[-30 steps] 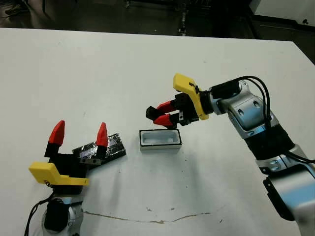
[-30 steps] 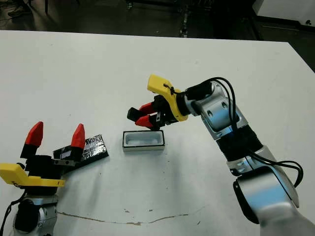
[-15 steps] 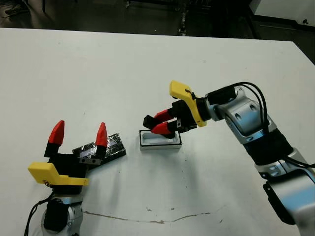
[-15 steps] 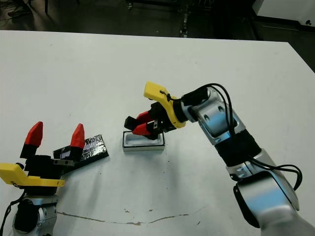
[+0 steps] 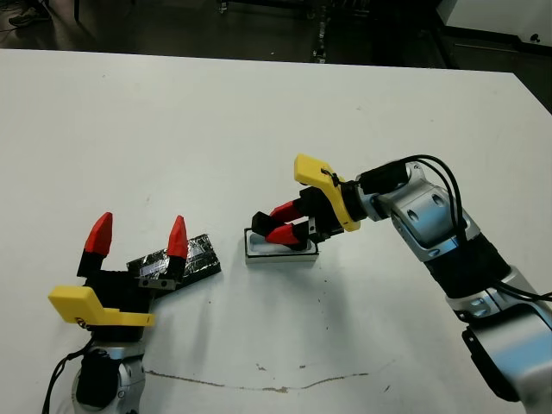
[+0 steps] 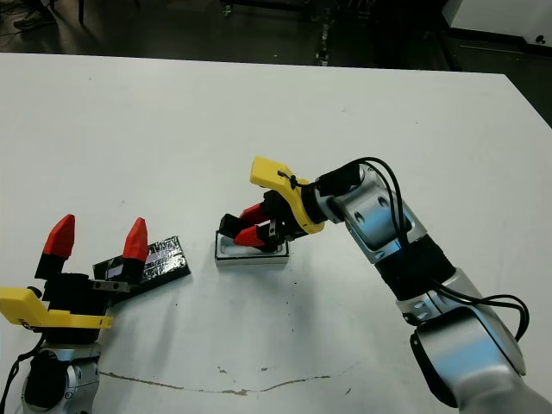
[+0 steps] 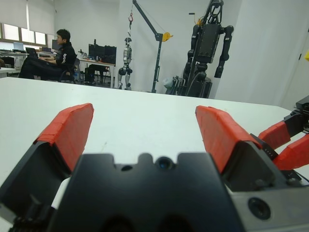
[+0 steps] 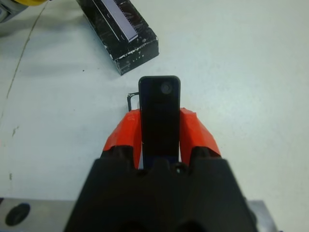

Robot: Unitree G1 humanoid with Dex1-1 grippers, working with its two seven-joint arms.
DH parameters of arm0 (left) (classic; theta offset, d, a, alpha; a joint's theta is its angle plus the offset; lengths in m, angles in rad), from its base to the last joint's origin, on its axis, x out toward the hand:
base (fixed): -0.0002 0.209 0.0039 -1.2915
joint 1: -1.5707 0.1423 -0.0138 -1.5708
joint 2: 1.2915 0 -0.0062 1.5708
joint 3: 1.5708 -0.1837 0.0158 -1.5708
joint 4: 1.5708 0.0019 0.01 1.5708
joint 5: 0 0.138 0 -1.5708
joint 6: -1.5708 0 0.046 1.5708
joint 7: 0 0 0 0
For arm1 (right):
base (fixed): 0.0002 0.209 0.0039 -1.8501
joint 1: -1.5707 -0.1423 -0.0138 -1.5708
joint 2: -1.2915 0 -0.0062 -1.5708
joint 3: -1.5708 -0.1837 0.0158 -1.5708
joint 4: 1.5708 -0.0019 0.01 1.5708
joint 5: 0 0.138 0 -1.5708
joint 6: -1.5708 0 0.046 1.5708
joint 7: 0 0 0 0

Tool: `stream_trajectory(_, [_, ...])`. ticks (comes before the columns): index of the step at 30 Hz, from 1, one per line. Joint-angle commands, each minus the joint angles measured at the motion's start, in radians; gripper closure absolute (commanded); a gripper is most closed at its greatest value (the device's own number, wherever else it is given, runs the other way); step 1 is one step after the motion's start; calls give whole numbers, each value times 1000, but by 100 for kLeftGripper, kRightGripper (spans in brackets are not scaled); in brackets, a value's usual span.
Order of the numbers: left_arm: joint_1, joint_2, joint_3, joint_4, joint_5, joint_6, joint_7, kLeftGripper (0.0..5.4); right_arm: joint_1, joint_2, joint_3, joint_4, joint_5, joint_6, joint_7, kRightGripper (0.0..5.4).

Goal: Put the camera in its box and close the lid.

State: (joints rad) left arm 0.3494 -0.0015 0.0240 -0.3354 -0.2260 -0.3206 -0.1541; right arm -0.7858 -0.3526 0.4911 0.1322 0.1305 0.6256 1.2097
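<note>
Right gripper [image 5: 274,226] clamps the flat black camera [image 8: 159,116] — left gripper [image 5: 138,240] spread, empty.

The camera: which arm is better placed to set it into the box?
The right. Its gripper is shut on the camera, directly over the box. The left gripper waits open beside the lid.

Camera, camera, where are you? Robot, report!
Right gripper shut on camera, over box. Left gripper open, by lid. Nothing in the way.
</note>
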Motion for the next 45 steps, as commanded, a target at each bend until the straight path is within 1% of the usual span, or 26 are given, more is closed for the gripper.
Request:
stream_trajectory(1, [9,7,6,6,1,2,-4,0,8,-21,10,-2,-17,-31,-1,374])
stream_trajectory(3, [9,7,6,7,-7,4,-8,0,7,-18,6,9,-15,-34,3,374])
stream_trajectory(7, [12,4,4,3,8,5,1,0,4,-17,2,23,-12,-29,6,374])
stream_trajectory(11, [11,4,5,8,9,-2,-2,0,-2,-22,7,30,-18,-16,6,374])
stream_trajectory(15, [10,4,3,9,5,1,-5,0,-2,-30,13,29,-31,-35,7,374])
stream_trajectory(23, [16,-1,1,1,18,2,7,0,-3,-38,33,26,-52,-37,11,374])
stream_trajectory(26, [18,-1,0,1,23,-2,7,0,-4,-39,35,36,-51,-27,14,374])
stream_trajectory(30, [18,0,0,2,25,-4,5,0,8,-45,34,38,-57,-46,6,374])
stream_trajectory(33, [16,1,0,2,12,1,-1,0,14,-48,35,45,-59,-61,8,374])
stream_trajectory(36, [16,1,0,3,22,0,4,0,6,-54,46,47,-66,-48,12,374])
stream_trajectory(40, [18,-2,-2,2,29,-4,8,0,18,-59,50,29,-87,-72,-10,374])
stream_trajectory(45, [20,-2,-2,-1,13,3,2,0,34,-50,39,33,-94,-123,-20,374])
